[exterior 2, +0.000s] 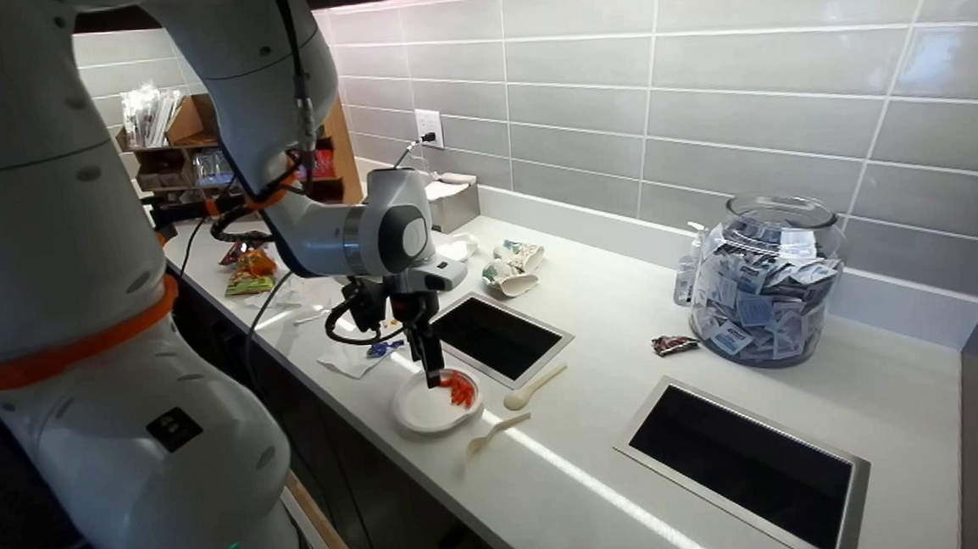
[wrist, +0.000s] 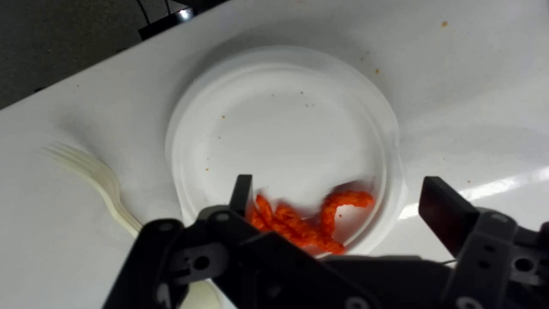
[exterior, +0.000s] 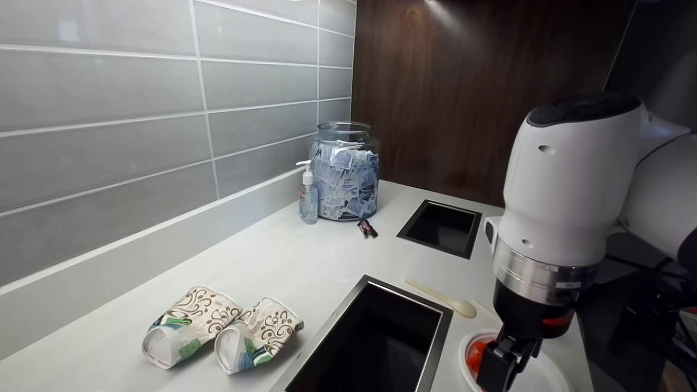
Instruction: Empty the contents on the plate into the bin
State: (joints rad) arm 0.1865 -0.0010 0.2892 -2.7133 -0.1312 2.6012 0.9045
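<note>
Both exterior views: the white plate (exterior 2: pixel 425 411) with red cheese puffs (exterior 2: pixel 460 389) sits just beside the bin (exterior 2: pixel 501 339). Wrist view: the end effector (wrist: pixel 339 194) gapes astride the plate's rim; an off-centre pinch might tip it, scattering puffs.

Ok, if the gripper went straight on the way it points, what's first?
Probably the white plate, beside the red scraps: the open jaws point down, one over the plate, the other seemingly beyond its rim. Depth is unclear.
</note>
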